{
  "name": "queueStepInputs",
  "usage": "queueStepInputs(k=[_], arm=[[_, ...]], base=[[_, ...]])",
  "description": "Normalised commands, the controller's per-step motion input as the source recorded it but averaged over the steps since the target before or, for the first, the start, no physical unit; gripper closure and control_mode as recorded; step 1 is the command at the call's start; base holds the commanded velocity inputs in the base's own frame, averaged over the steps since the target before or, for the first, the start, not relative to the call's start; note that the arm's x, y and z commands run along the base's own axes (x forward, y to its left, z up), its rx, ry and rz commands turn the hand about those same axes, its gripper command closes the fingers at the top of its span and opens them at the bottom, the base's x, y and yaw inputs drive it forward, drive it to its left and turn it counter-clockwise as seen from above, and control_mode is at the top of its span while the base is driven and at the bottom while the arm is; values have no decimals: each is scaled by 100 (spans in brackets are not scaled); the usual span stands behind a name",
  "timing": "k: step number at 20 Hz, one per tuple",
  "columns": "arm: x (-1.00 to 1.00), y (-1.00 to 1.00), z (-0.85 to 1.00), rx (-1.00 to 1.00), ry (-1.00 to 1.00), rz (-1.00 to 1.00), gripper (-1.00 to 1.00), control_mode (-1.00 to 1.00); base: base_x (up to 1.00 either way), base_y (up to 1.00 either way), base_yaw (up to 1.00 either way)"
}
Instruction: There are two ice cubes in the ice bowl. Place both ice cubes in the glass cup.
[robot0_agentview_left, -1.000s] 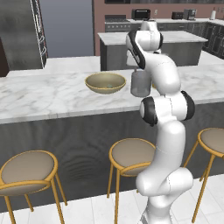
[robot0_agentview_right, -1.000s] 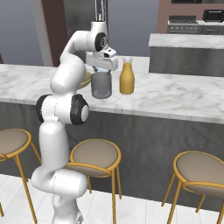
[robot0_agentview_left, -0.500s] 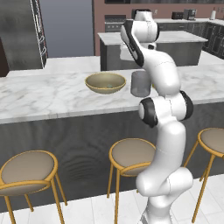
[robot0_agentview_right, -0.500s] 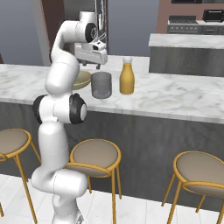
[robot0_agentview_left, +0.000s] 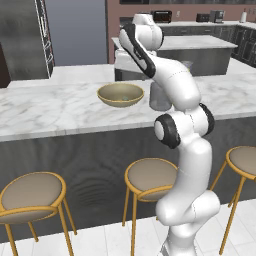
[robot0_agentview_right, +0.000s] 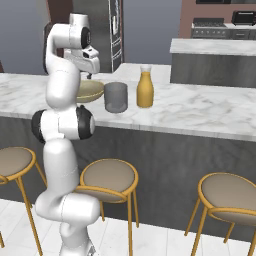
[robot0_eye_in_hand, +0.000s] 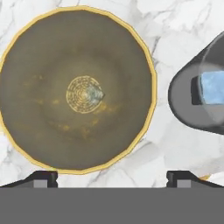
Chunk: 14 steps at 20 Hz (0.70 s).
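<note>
One ice cube (robot0_eye_in_hand: 213, 87) lay inside the glass cup (robot0_eye_in_hand: 192, 94); the other (robot0_eye_in_hand: 93, 93) sat small at the centre of the ice bowl (robot0_eye_in_hand: 131, 52), just beside it on the counter (robot0_agentview_left: 45, 112). I had the gripper (robot0_eye_in_hand: 112, 177) spread wide and empty above the bowl, probably lined up for that second cube.

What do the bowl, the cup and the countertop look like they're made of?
The ice bowl looks like glazed ceramic or brushed metal: olive-brown inside with a bright gold rim. The glass cup seems to be smoky grey glass, since a pale blue ice cube shows through it. The counter looks like polished white marble with grey veins.
</note>
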Motion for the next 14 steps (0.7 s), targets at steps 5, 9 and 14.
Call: queueStepInputs(k=[5,9,14], arm=[[8,52,-26,0,0,5,-100,-100],[41,2,-28,-6,-2,2,-100,-100],[50,0,-35,-3,1,0,-100,-100]], base=[[0,0,0],[0,0,0],[0,0,0]])
